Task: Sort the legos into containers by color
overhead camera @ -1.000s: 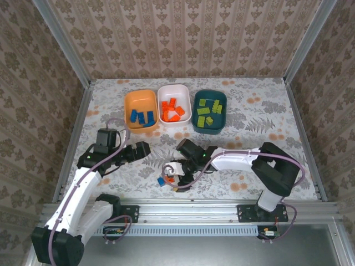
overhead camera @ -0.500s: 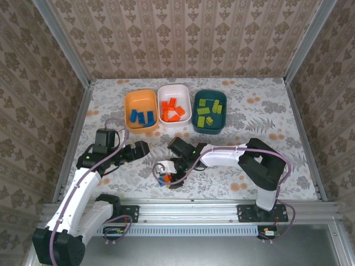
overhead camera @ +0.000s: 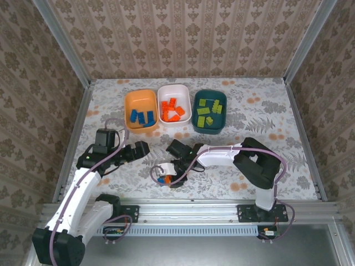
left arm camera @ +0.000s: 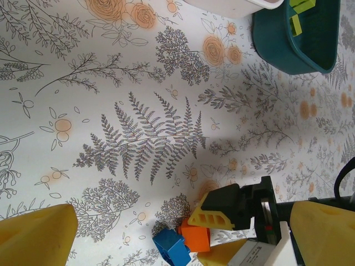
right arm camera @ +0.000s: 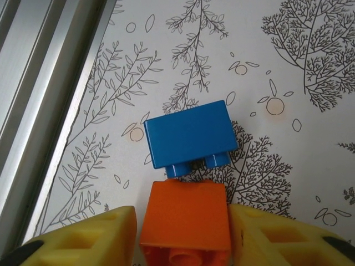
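Most of the sorting looks done, with two bricks left to go. On the flowered surface [overhead camera: 266,116], the right arm [overhead camera: 227,153] reaches toward 6 o'clock, close to the near rail, and the left arm [overhead camera: 91,166] hangs over the 8 o'clock side.

Toward 12 o'clock three tubs stand in a row, just beside one another. The orange tub [overhead camera: 138,100] at 11 o'clock holds several blue bricks [overhead camera: 142,117]. The white tub [overhead camera: 176,90] in the middle holds the orange bricks [overhead camera: 172,110]. The teal tub [overhead camera: 209,128] at 1 o'clock holds the green bricks [overhead camera: 208,113]. No colour looks mixed.

Still out are a blue brick [right arm camera: 189,139] and an orange brick [right arm camera: 186,219], touching each other at 6 o'clock.

The right jaws stand narrow around the orange brick, with a yellow pad [right arm camera: 105,233] against each side. The brick sits on the surface, not yet lifted.

The left jaws are spread wide with nothing between them, their fingers [left arm camera: 36,233] well apart above bare surface.

What remains, I judge, is carrying the orange brick to the white tub and the blue one to the orange tub.
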Motion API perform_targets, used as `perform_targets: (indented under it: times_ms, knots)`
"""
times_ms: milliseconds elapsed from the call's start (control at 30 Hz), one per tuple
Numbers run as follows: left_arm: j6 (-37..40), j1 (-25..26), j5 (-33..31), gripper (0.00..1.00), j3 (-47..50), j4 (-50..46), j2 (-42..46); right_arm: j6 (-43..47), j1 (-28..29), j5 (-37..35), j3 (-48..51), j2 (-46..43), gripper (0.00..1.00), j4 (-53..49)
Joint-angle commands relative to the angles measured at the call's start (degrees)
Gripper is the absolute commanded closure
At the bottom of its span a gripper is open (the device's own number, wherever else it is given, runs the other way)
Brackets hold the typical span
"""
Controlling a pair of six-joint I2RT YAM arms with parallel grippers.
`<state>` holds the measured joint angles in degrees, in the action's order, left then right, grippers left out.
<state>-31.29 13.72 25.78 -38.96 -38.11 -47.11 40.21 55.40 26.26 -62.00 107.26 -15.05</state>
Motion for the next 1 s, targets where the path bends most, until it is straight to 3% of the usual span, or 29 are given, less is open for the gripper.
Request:
perform_targets:
  times_ms: [0,367,667,767,967]
  knots:
    - [1.2,-0.4,1.0,0.0,0.6,-1.2,1.2,0.0,0.3,-0.9,-0.3,0.2,0.59,-0.2]
    - [1.2,-0.5,1.1,0.0,0.6,-1.1,1.1,-4.4,-2.2,-1.5,6.4,-7.5,0.65,5.5]
    - [1.4,-0.8,2.0,0.0,0.6,-0.7,1.2,-17.3,-17.9,4.2,16.2,-26.5,0.66,17.3]
    - [1.3,-0.9,2.6,0.0,0.8,-0.3,1.1,-25.3,-21.7,-0.1,16.7,-31.0,0.65,21.2]
    - [-0.2,-0.8,4.0,0.0,1.8,2.0,0.6,-37.7,-24.6,-12.8,10.1,-31.6,0.65,18.7]
